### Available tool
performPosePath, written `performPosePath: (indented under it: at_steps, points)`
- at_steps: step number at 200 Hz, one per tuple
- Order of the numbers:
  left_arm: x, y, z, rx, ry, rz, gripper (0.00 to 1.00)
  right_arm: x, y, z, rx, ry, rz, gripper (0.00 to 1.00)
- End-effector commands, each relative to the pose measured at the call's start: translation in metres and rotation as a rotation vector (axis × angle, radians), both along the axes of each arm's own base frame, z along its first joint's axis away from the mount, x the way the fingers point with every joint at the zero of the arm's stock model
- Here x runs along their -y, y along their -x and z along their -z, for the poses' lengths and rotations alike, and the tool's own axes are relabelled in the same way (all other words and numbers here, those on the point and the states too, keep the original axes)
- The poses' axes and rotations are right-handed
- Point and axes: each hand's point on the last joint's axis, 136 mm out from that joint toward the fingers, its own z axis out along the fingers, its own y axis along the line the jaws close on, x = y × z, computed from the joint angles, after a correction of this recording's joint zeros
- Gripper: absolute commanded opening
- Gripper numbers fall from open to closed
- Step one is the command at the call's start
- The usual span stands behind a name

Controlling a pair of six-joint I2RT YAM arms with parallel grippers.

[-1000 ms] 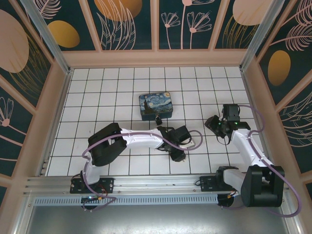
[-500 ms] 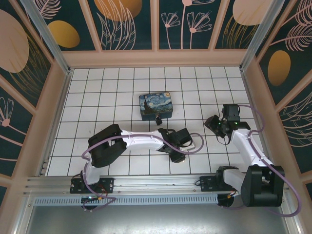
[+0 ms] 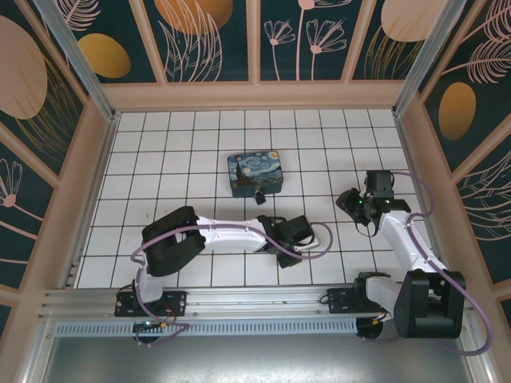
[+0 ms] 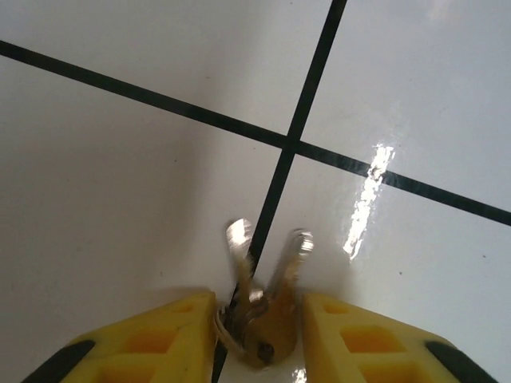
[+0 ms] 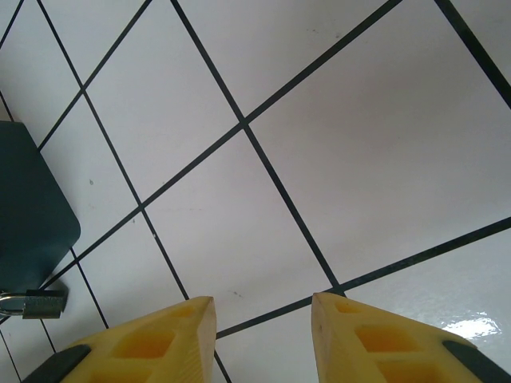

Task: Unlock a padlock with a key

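Note:
Two thin grey metal keys on a ring, the key (image 4: pixel 263 307), lie on the white tile between the yellow fingers (image 4: pixel 172 335) of my left gripper (image 4: pixel 259 299). Its jaws stand open, one on each side of the keys. In the top view this gripper (image 3: pixel 287 254) sits low over the tiles in front of the tin. The small dark padlock (image 3: pixel 259 194) lies against the near edge of the Starry Night tin (image 3: pixel 255 171). It also sits at the lower left (image 5: pixel 36 303) of the right wrist view. My right gripper (image 5: pixel 262 302) hovers open and empty at the right (image 3: pixel 350 202).
The dark side of the tin (image 5: pixel 28 203) fills the left edge of the right wrist view. The white tiled floor (image 3: pixel 176 152) is walled by a wooden frame (image 3: pixel 255 94). A purple cable loops beside the left wrist (image 3: pixel 323 231).
The left arm has drawn its wrist slightly down toward the near edge. The right arm has not moved.

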Motion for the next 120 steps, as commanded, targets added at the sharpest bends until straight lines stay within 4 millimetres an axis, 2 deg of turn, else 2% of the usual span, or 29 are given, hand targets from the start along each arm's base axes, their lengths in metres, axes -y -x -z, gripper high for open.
performPosePath:
  at_steps: [1,31,61,86,101,120]
  points:
    - [-0.016,0.006,0.020,-0.015,-0.039,-0.033,0.26,-0.001,-0.005,-0.009,0.037,-0.003,-0.019,0.37]
    - [-0.012,0.010,0.015,-0.041,0.005,-0.054,0.23,-0.005,-0.001,-0.004,0.024,-0.012,-0.040,0.37]
    - [-0.013,0.007,0.008,-0.086,0.061,-0.097,0.07,-0.019,0.008,0.003,0.008,-0.029,-0.073,0.36]
    - [-0.015,-0.003,-0.006,-0.157,0.155,-0.155,0.06,-0.038,0.013,0.002,0.010,-0.045,-0.118,0.37]
    - [-0.015,-0.009,-0.020,-0.187,0.226,-0.176,0.00,-0.055,0.016,-0.001,0.015,-0.063,-0.162,0.37]
    - [-0.015,-0.017,-0.038,-0.216,0.305,-0.205,0.00,-0.073,0.021,-0.006,0.027,-0.097,-0.206,0.37]
